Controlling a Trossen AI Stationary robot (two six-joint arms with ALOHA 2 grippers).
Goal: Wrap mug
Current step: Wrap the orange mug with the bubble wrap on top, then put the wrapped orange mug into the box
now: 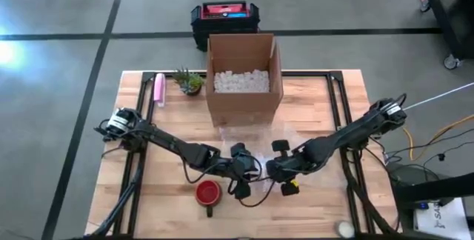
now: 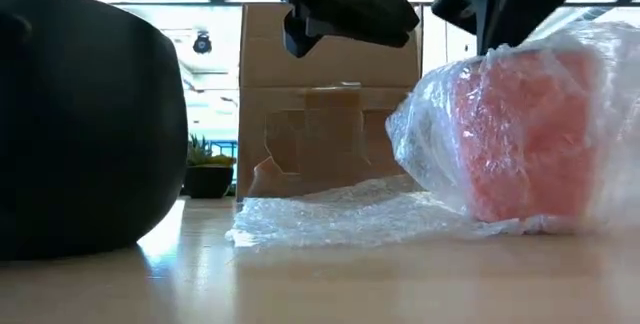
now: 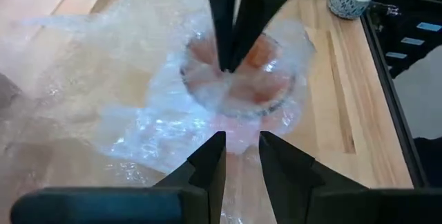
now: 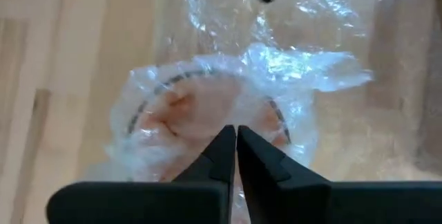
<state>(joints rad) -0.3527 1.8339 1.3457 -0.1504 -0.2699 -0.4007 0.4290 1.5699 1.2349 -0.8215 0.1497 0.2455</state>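
The right end effector point(image 4: 236, 135), fingers pressed together, pinches the clear bubble wrap point(image 4: 290, 72) over the red mug point(image 4: 207, 110); the left end effector point(image 3: 242, 156) hovers slightly spread.

- Centre of the high view: both arms meet over the wrapped mug point(image 4: 207, 124); the left gripper point(image 1: 242, 172) and right gripper point(image 1: 275, 167) crowd this spot from either side.
- Upper centre: cardboard box point(image 1: 244, 77) blocks the far side of the surface point(image 1: 326, 110); bubble wrap point(image 2: 340, 214) spreads in front of it.
- Lower centre-left: red mug point(image 1: 208, 194) stands just beside the left gripper.
- Upper left: potted plant point(image 1: 189, 81) and pink object point(image 1: 158, 90) sit beside the box.
- Lower left and right of the surface lie open.
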